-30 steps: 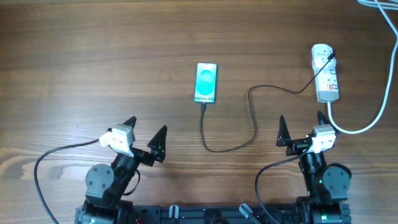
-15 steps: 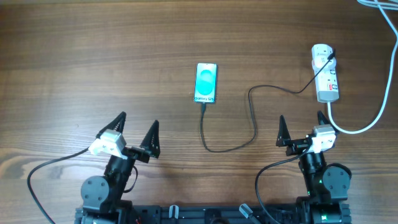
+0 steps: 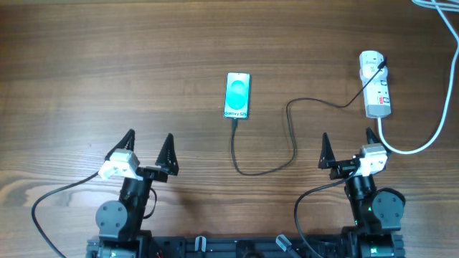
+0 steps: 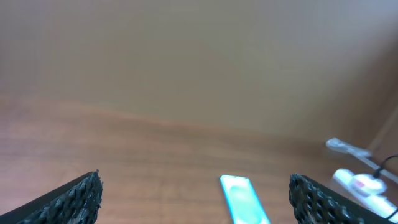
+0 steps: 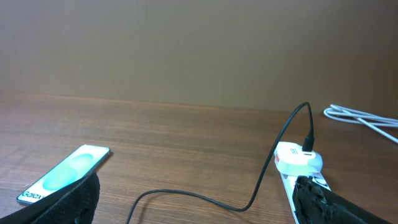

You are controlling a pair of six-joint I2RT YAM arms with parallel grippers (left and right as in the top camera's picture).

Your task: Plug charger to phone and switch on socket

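Note:
The phone lies flat mid-table with its turquoise screen up; it also shows in the left wrist view and the right wrist view. The thin black charger cable runs from the phone's near end, where its plug sits, in a loop to the white socket strip at the far right, also in the right wrist view. My left gripper is open and empty near the front left. My right gripper is open and empty, just in front of the socket.
A thicker white cord leaves the socket's near end and curves up along the right edge of the wooden table. Black arm cables trail at the front edge by both arm bases.
My left gripper has swung left and slightly forward, turning to face straight ahead. The right arm, phone, cable and socket have not moved.

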